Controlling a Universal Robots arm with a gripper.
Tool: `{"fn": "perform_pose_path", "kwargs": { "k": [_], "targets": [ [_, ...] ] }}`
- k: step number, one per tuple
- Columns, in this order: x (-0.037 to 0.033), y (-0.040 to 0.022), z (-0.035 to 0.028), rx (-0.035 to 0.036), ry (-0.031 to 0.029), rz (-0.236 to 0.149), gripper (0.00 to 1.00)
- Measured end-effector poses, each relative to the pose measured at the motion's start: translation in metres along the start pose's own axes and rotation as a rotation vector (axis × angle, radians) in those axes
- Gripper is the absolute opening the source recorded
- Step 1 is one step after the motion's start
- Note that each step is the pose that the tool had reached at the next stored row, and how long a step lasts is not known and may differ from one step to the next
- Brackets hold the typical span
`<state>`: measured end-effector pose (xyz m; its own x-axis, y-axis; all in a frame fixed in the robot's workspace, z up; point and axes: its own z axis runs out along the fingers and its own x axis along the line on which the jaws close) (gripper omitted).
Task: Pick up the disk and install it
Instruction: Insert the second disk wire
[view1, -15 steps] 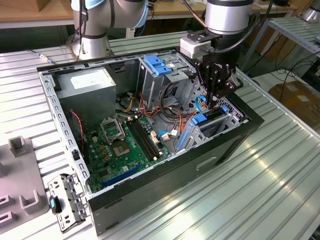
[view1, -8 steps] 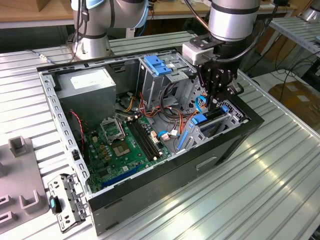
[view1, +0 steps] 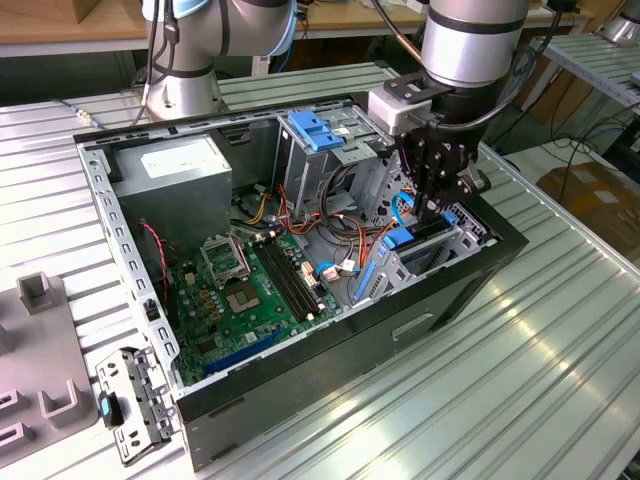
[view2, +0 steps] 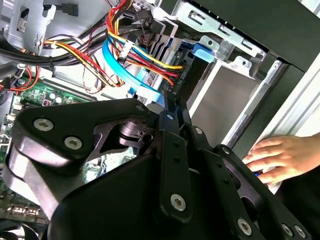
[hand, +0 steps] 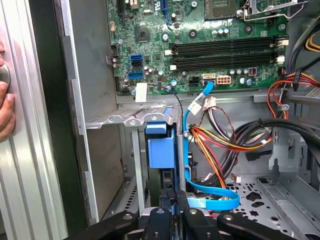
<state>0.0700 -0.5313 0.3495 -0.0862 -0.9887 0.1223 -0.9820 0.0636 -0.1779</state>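
We see a ribbed silver aluminium tabletop (view1: 520, 350) running under everything, bright with glare at the exterior view's right. Behind it stands a light wooden bench (view1: 60, 30). A brown cardboard box (view1: 600, 205) sits on the floor beyond the tabletop's far edge.

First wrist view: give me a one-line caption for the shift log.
Pincer at the blue-railed disk standing in the drive cage, motherboard beyond, a hand beside the case.
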Motion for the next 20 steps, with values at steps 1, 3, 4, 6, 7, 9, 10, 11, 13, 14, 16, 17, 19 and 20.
{"fn": "perform_pose_path", "kwargs": {
  "k": [1,3,4,6,7,9,10,11,13,14,16,17,19,20],
  "targets": [
    [0.0008,0.0000,0.0002,-0.0001,-0.0015,0.000,0.16],
    [0.0018,-0.0001,0.0005,-0.0003,-0.0037,0.001,0.16],
    [0.0020,-0.0001,0.0006,-0.0008,-0.0083,0.001,0.16],
    [0.0024,-0.0001,0.0009,-0.0020,-0.0229,0.004,0.16],
    [0.0026,-0.0001,0.0010,-0.0026,-0.0297,0.005,0.16],
    [0.0034,-0.0002,0.0014,-0.0038,-0.0439,0.007,0.16],
    [0.0044,-0.0002,0.0017,-0.0041,-0.0477,0.008,0.16],
    [0.0064,-0.0003,0.0020,-0.0043,-0.0490,0.008,0.16],
    [0.0086,-0.0005,0.0023,-0.0043,-0.0495,0.008,0.16],
    [0.0095,-0.0008,0.0025,-0.0044,-0.0500,0.009,0.16],
    [0.0102,-0.0009,0.0026,-0.0045,-0.0513,0.009,0.16],
    [0.0103,-0.0009,0.0027,-0.0045,-0.0517,0.009,0.16],
    [0.0103,-0.0009,0.0028,-0.0045,-0.0519,0.009,0.16],
    [0.0103,-0.0009,0.0029,-0.0045,-0.0519,0.008,0.16]
  ]
}}
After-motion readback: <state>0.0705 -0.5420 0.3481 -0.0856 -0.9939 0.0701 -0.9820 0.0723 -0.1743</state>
